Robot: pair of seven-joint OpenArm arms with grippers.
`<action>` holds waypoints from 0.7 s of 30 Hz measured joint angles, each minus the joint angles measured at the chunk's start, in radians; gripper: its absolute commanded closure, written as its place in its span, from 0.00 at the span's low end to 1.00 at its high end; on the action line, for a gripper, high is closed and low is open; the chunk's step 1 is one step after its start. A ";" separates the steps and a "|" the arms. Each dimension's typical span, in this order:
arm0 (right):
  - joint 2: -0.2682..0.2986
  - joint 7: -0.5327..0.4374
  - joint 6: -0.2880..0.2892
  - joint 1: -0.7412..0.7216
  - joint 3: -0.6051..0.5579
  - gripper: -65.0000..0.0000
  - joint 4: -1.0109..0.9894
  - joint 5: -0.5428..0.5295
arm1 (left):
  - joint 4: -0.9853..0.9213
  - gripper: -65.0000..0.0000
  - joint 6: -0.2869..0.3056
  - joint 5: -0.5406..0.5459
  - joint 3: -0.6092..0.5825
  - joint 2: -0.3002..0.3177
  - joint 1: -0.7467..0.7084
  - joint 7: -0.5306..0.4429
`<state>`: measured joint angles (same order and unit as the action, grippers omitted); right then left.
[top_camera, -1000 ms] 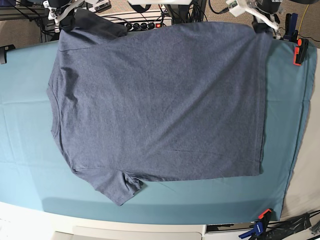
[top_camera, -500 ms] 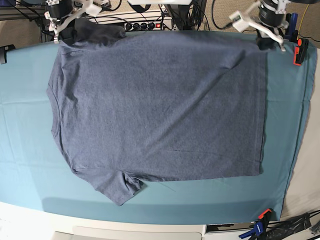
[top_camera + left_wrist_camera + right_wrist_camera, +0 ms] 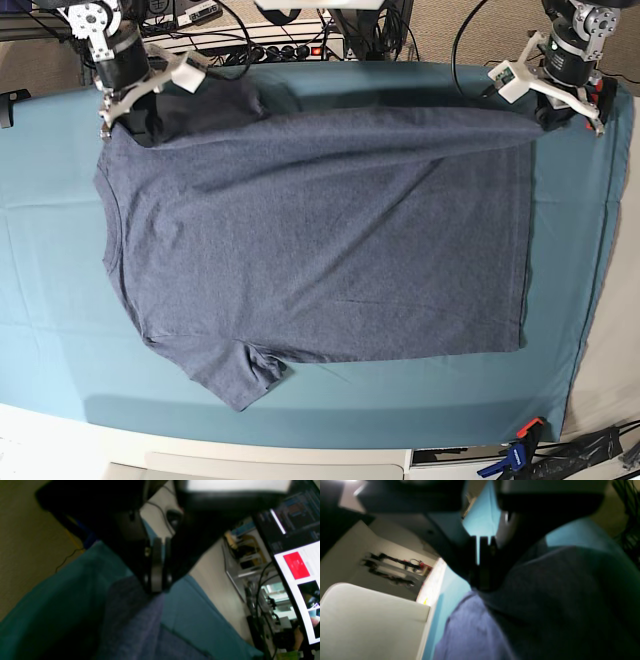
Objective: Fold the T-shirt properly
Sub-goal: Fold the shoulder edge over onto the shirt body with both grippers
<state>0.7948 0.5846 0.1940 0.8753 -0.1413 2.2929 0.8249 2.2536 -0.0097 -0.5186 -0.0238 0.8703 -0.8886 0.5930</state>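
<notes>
The dark blue-grey T-shirt (image 3: 320, 230) lies spread on the teal table cloth (image 3: 50, 280), collar at the left, hem at the right, one sleeve at the near left. No lettering shows. My left gripper (image 3: 545, 118) is shut on the shirt's far hem corner at the back right; its jaws pinch the fabric in the left wrist view (image 3: 157, 590). My right gripper (image 3: 125, 125) is shut on the far shoulder at the back left, and shows in the right wrist view (image 3: 482, 587). The far edge is lifted and pulled toward the near side.
An orange clamp (image 3: 601, 100) holds the cloth at the back right and another (image 3: 525, 432) at the near right. Cables and a power strip (image 3: 280, 45) sit behind the table. The table's right edge (image 3: 600, 300) runs close to the shirt's hem.
Both grippers have moved from the far table edge toward the near side, carrying the shirt's far edge with them. Teal cloth now shows behind the shirt.
</notes>
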 measured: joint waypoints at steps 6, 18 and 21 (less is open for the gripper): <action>0.000 -0.017 0.025 -0.080 0.000 1.00 0.000 -0.039 | 0.000 1.00 0.000 0.008 0.000 0.000 0.000 -0.012; 0.000 -0.013 0.024 -0.175 -0.001 1.00 0.000 -0.039 | 0.000 1.00 0.002 0.009 0.000 0.000 0.000 -0.012; 0.000 -0.013 0.021 -0.180 -0.001 1.00 0.000 -0.039 | 0.000 1.00 0.002 0.009 0.000 0.000 0.000 -0.016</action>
<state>0.7944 0.5720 0.2150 0.6956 -0.1421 2.2929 0.7864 2.2536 -0.0074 -0.5098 -0.0238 0.8703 -0.8886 0.5770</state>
